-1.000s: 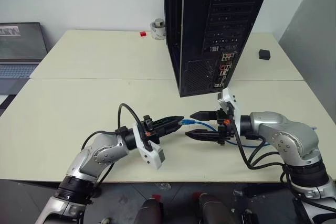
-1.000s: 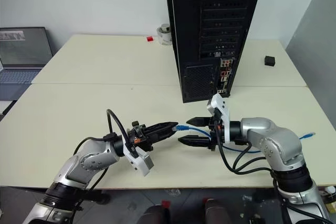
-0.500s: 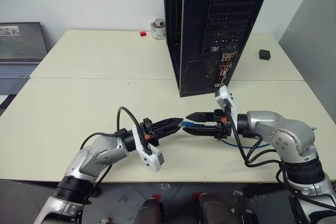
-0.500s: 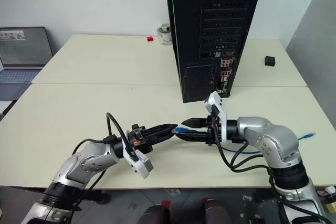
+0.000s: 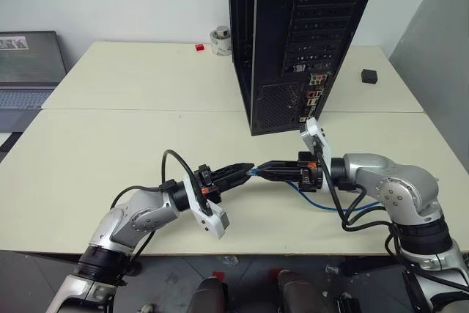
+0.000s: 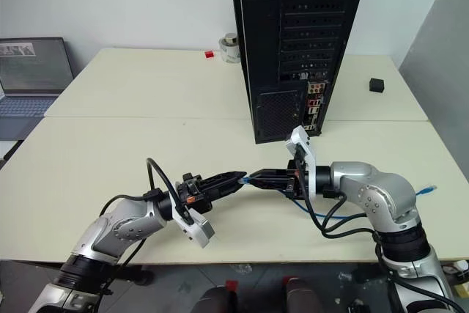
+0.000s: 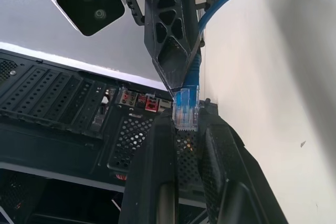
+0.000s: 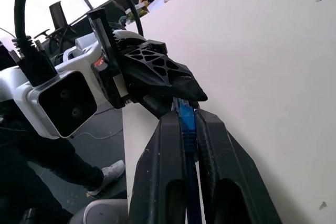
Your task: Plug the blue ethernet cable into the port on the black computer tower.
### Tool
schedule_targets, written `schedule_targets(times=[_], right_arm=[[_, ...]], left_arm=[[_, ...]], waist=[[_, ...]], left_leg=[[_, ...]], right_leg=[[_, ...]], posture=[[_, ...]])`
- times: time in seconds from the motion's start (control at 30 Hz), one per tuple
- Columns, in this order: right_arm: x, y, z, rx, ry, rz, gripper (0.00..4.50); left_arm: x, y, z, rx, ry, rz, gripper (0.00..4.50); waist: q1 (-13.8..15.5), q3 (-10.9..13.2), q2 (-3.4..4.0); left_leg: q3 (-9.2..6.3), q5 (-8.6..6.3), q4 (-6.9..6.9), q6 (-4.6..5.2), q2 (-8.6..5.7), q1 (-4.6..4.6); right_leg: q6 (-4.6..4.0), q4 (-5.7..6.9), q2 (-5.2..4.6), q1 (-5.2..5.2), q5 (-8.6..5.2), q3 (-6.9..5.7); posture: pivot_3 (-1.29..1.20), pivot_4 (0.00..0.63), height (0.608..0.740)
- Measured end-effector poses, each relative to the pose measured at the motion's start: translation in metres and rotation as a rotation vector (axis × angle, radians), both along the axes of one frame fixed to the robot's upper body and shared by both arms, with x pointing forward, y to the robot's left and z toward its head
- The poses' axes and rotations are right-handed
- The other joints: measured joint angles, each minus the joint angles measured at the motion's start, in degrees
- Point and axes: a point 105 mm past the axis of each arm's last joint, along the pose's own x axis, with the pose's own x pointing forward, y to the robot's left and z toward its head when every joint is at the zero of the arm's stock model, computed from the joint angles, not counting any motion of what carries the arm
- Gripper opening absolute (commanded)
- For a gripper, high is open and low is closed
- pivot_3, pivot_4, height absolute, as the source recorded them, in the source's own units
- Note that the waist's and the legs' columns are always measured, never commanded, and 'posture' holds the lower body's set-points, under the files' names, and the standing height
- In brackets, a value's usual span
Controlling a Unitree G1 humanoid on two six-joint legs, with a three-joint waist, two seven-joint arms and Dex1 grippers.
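Above the cream tabletop (image 5: 110,144), my right pincer pinched the limp, thin bright-blue ethernet cable (image 7: 187,109) behind its fragile clear plug, and my left one the plug itself.

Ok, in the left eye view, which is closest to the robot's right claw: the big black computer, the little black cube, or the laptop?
From the right claw:
1. The black computer tower, just behind it on the table.
2. The small black cube, farther back on the right.
3. The laptop, far off at the left edge.
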Motion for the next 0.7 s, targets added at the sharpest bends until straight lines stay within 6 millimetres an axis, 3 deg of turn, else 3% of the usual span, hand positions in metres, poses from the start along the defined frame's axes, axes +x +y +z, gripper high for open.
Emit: schedule_targets(times=[0.37, 0.43, 0.7], right_arm=[[-0.0001, -0.0002, 0.0003, 0.002, 0.023, 0.006, 0.03], [-0.0004, 0.0000, 0.0008, 0.004, 0.023, 0.009, 0.03], [0.0028, -0.0034, -0.0008, -0.004, 0.033, -0.006, 0.03]], left_arm=[[-0.0004, 0.0000, -0.0003, 0.001, -0.009, -0.001, 0.25], [-0.0011, 0.0004, 0.0001, -0.007, 0.001, -0.005, 0.95], [0.0032, 0.0064, 0.0018, -0.027, 0.063, 0.023, 2.62]], waist=[[0.0, 0.0, 0.00], [0.0, 0.0, 0.00], [0.0, 0.0, 0.00]], left_leg=[[0.01, 0.00, 0.00, 0.00, 0.00, 0.00], [0.01, 0.00, 0.00, 0.00, 0.01, 0.00], [0.01, 0.00, 0.00, 0.00, 0.00, 0.00]], right_leg=[[0.00, 0.00, 0.00, 0.00, 0.00, 0.00], [0.00, 0.00, 0.00, 0.00, 0.00, 0.00], [0.00, 0.00, 0.00, 0.00, 0.00, -0.01]], posture=[[0.00, 0.150, 0.740], [0.00, 0.150, 0.740], [0.00, 0.150, 0.740]])
